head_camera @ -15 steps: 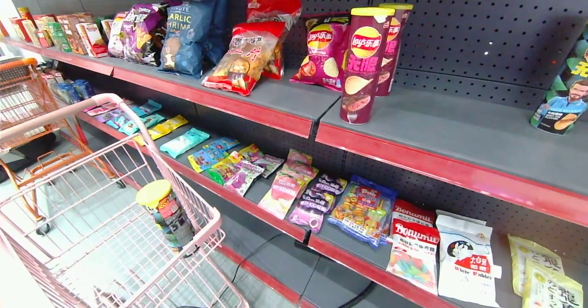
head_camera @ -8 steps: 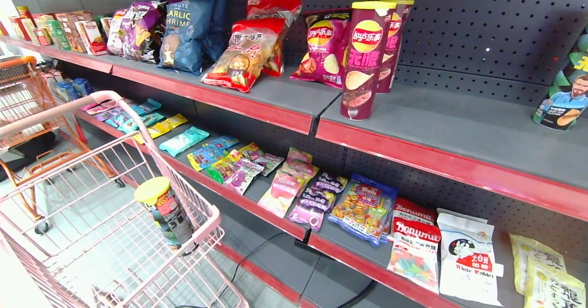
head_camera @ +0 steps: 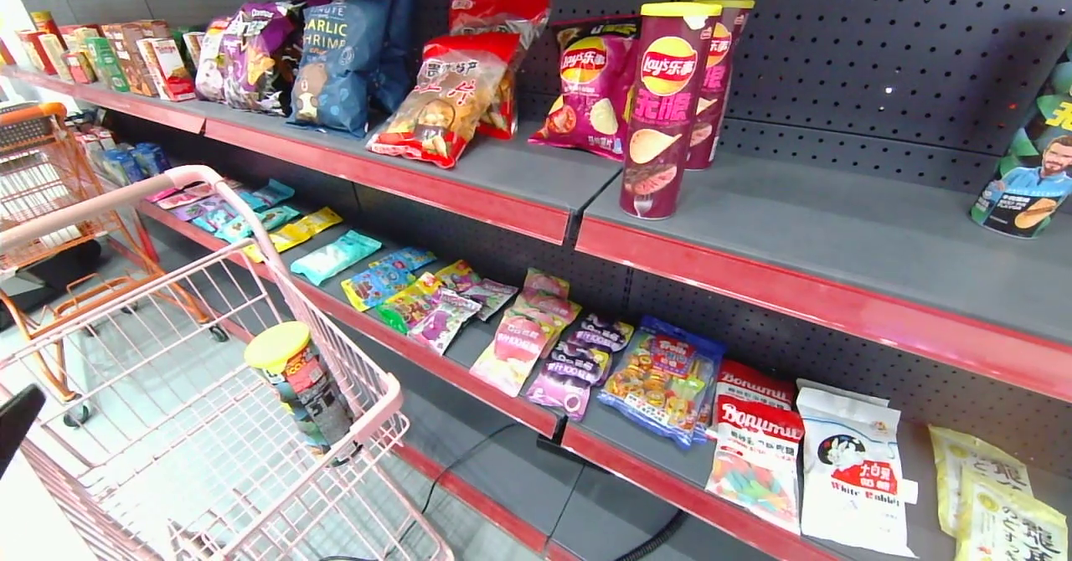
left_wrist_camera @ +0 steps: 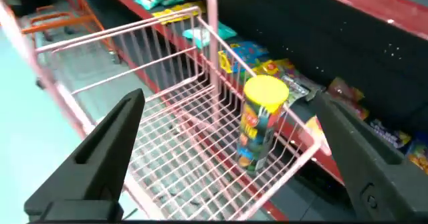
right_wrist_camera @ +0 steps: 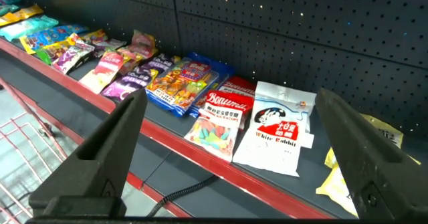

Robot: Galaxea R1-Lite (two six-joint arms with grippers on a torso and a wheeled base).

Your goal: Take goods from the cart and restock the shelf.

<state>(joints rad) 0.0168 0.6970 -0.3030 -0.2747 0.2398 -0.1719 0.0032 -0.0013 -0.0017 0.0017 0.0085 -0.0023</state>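
Your left gripper [left_wrist_camera: 227, 100] hangs over the cart [head_camera: 381, 410], fingers wide apart and empty. The yellow-lidded can [head_camera: 301, 385] leans in the cart's corner nearest the shelves. Past the cart, your right gripper [right_wrist_camera: 231, 97], also spread open, faces candy bags [right_wrist_camera: 217, 120] on the lower shelf [head_camera: 607, 437]. Above and beyond the cart, two purple cans [head_camera: 666, 109] stand on the upper shelf [head_camera: 837, 234].

Left gripper [left_wrist_camera: 227, 100] — fingers spread wide, one fingertip [head_camera: 15, 414] at head view's 8 o'clock edge. Right gripper [right_wrist_camera: 231, 97] — fingers spread wide.
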